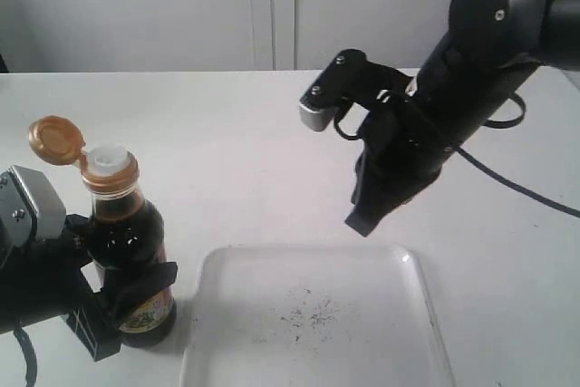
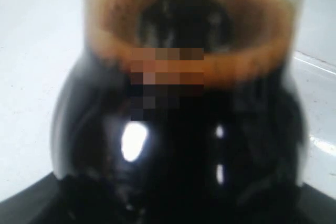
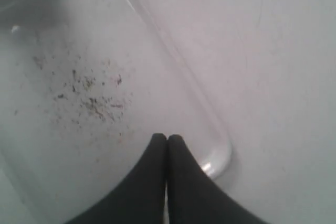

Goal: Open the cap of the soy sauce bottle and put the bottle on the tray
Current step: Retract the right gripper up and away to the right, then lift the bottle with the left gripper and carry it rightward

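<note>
Nearest the exterior camera: left gripper (image 1: pixel 127 301), low at the near left edge of the white bench (image 1: pixel 227 133), clamped on the lower body of the soy sauce bottle (image 1: pixel 127 251). Bottle upright, base on the bench, just beside the left rim of the tray (image 1: pixel 399 265) and outside it. Cap (image 1: pixel 56 140) flipped fully open, hanging from its hinge to the left of the collar; white pour spout (image 1: pixel 111 159) exposed. Dark liquid up to the shoulder, foam ring at the surface (image 2: pixel 194 66) in the left wrist view; glass fills that view at close range, blurred.

Tray flat on the bench, near centre, clear with low rim and rounded corners; dark specks (image 3: pixel 89 95) scattered at its middle.

Right gripper (image 1: pixel 367 215) suspended above the far edge of the tray, pointing down, clear of the bottle. Fingertips (image 3: pixel 157 150) pressed together in the right wrist view, nothing between them, over a rounded tray corner.
</note>
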`<control>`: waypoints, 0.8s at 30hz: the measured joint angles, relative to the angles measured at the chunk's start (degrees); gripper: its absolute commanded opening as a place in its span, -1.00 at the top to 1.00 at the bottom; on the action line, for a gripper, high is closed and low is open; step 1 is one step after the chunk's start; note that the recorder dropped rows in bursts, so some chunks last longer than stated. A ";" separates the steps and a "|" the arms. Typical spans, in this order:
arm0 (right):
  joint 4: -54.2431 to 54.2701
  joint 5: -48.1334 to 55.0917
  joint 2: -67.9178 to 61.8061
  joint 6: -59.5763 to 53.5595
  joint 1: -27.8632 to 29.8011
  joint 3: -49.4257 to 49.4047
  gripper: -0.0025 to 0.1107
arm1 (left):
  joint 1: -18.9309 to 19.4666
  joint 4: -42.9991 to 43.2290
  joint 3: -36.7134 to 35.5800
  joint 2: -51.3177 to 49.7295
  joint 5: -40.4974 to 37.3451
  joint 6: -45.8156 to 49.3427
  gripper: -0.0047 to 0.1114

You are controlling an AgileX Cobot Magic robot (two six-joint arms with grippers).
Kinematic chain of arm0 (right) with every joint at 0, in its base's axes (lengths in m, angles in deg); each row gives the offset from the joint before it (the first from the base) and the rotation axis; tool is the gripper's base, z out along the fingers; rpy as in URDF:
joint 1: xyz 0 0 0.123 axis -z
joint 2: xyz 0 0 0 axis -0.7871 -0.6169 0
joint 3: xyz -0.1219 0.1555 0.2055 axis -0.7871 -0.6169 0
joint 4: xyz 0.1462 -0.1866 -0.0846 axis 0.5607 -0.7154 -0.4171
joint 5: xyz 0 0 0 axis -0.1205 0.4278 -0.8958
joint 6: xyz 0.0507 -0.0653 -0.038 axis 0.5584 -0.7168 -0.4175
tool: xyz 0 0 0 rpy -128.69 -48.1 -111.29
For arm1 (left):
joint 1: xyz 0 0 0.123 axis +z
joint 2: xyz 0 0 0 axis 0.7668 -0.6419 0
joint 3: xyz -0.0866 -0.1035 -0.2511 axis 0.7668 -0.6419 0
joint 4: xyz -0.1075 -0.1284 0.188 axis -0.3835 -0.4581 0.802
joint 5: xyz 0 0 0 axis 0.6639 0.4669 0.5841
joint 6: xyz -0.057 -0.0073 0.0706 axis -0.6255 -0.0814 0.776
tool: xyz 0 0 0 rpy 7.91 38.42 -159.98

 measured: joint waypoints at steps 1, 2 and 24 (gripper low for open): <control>-0.37 1.58 0.00 0.14 1.19 0.00 0.96 | 0.00 0.00 0.00 -0.09 0.16 0.00 0.92; -0.36 2.80 0.00 0.25 2.37 0.00 0.96 | 0.00 -0.24 0.00 -0.13 0.16 0.00 0.92; -1.48 -1.49 0.00 10.71 10.26 0.00 0.96 | 0.00 -7.21 -0.42 11.69 -1.43 -1.55 0.92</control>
